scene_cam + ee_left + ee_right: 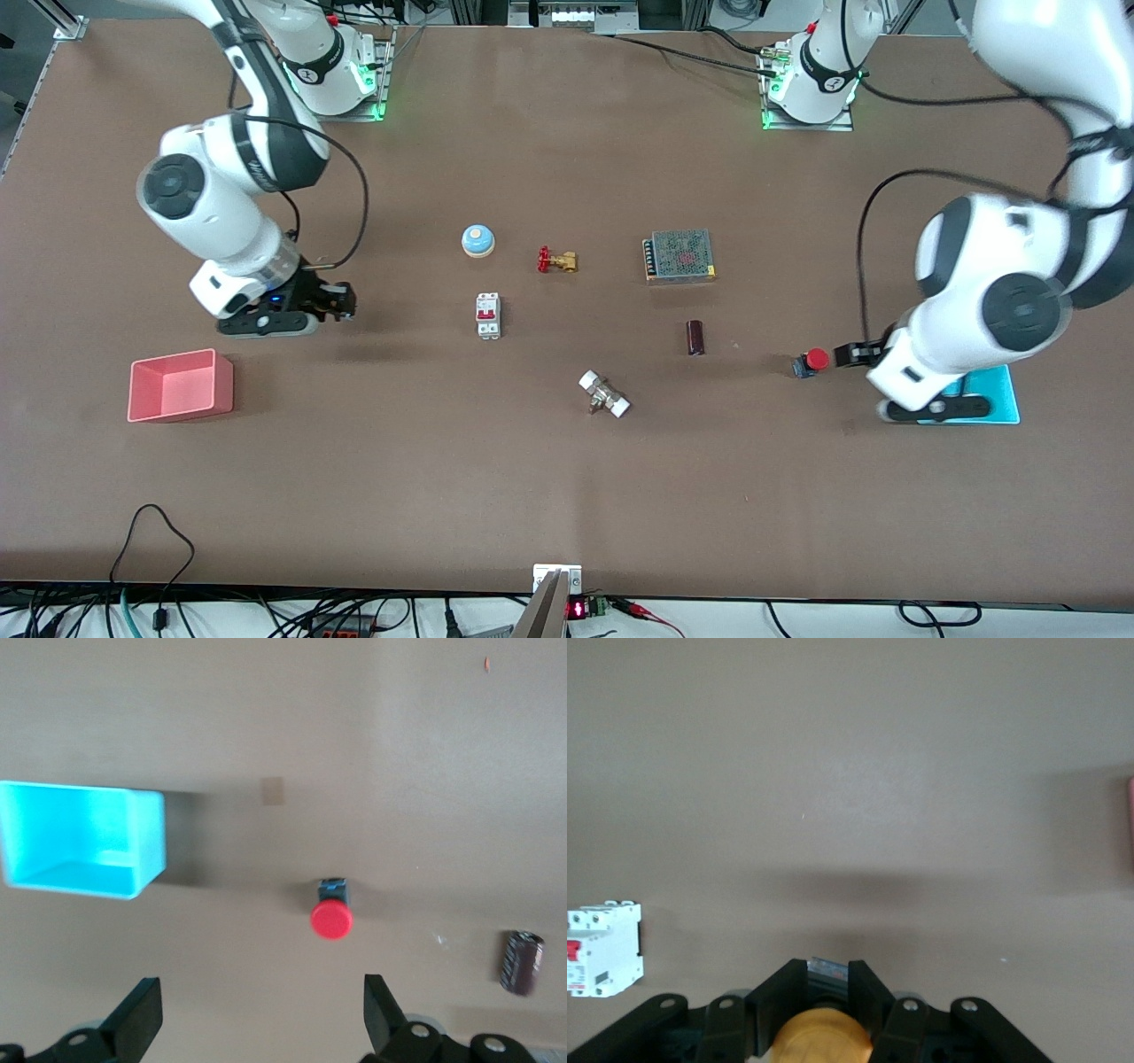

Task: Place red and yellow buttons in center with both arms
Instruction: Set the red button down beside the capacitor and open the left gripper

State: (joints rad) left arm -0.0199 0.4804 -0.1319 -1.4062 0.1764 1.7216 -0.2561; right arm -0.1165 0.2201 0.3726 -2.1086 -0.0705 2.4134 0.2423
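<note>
Main risk, as judged: the red button (813,361) stood upright on the table, out ahead of the left gripper (262,1014), so it could tip or skid away if one finger met it first. The cyan tray (84,840) sat close beside that gripper (a sweep toward it could knock the wall). The dark cylinder (521,962) lay farther out on the side away from the tray, well apart from the button.

Left gripper: jaws spread wide, nothing between them, touching nothing; the red button was centred ahead of the gap.

Right gripper (827,992): fingers closed narrow on the yellow button (822,1038), gripping its body just ahead of the orange-yellow cap. It hung over bare table, with the pink tray (181,385) beneath and to one side and the white breaker (602,950) off toward the table's middle. Second risk, as judged: a release too near the breaker would crowd the center (567,337), or the button could tip on landing.
</note>
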